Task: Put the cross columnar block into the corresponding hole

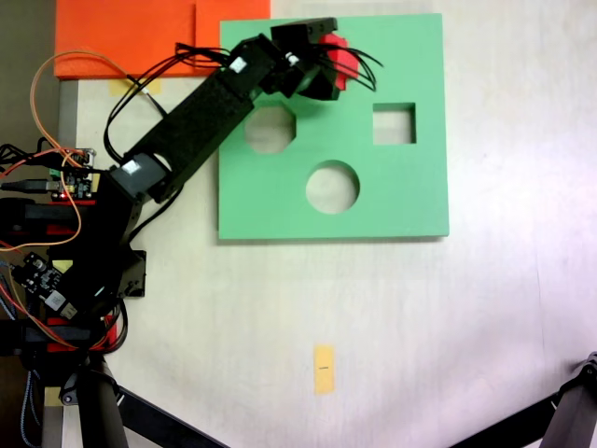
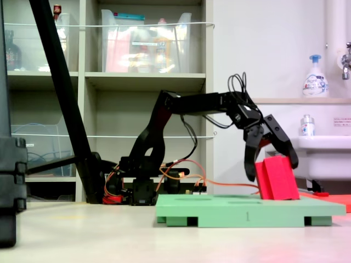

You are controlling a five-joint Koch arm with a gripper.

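The table is a pale, off-white surface, seen from above in one fixed view and from low at the side in the other. In the overhead fixed view an orange sheet lies at the 11 o'clock corner, a small yellow tag sits toward 6 o'clock, and loose circuit boards with orange wiring lie at 9 o'clock beside the arm's base. The side fixed view shows a shelving unit behind the arm holding clear plastic bins, contents not legible, and at 3 o'clock a white sink with a pump bottle on the ledge above it. The square green foam board lies flat on the table, raised on short feet in the side view. It shows an octagonal cutout, a round cutout and a square cutout, all three empty. The corresponding hole cannot be made out; the gripper covers the board's 12 o'clock area. The cross columnar block stands tilted at that upper part of the board, its lower end at the board's surface; whether it has entered a cutout cannot be told. The gripper hangs over it with jaws spread apart, one finger on each side of the block's upper part; firm contact cannot be confirmed.
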